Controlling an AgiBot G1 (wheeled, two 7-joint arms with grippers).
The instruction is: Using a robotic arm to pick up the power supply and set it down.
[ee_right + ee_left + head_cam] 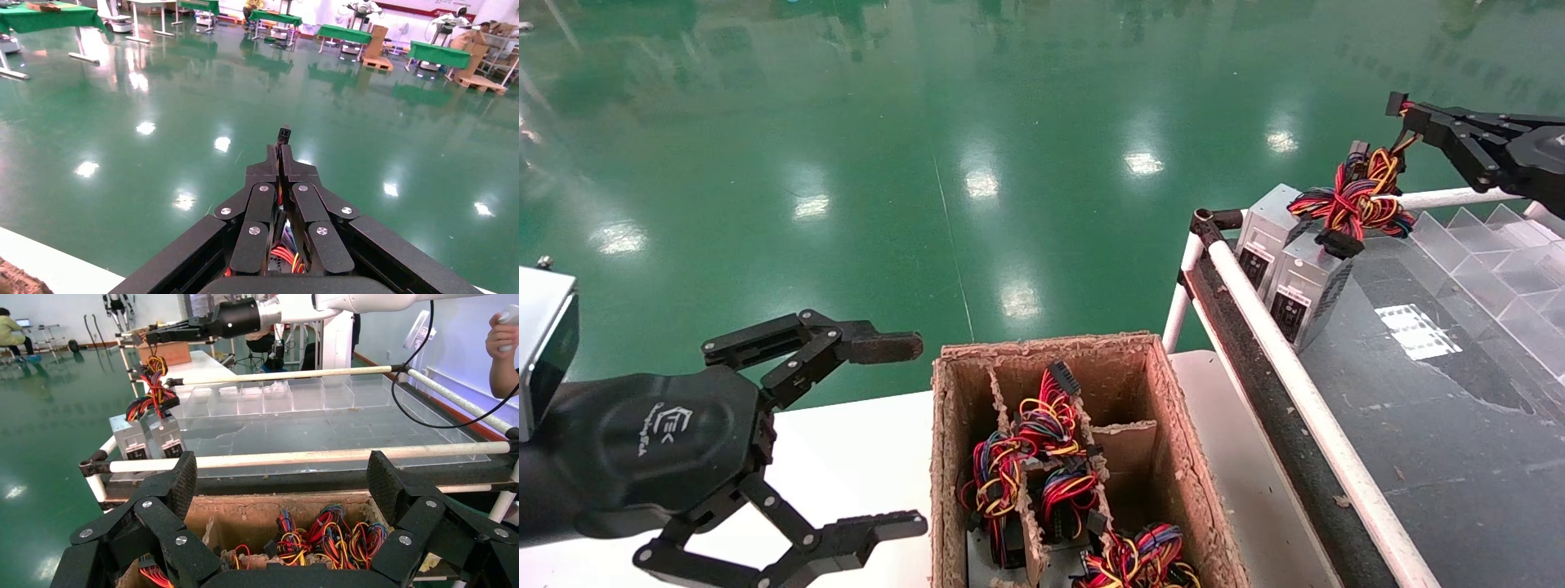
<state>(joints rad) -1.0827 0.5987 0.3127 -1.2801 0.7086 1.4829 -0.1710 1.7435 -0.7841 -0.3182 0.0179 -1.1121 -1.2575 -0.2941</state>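
Two silver-grey power supplies stand side by side at the far corner of the black table, the nearer one [1307,286] [165,436] beside the farther one [1264,233]. A bundle of red, yellow, black and blue wires [1357,196] [153,392] rises above the nearer box. My right gripper [1414,118] [280,162] is shut on a strand of those wires above the boxes, and a black plug [283,131] sticks out past its tips. The left gripper [903,434] [284,490] hangs open and empty beside the cardboard box.
A cardboard box [1164,392] [245,511] with dividers holds several more wired power supplies. A white tube rail [1279,343] edges the black table. Clear plastic trays [1500,253] line its far right. A person's hand [505,331] shows beyond the table.
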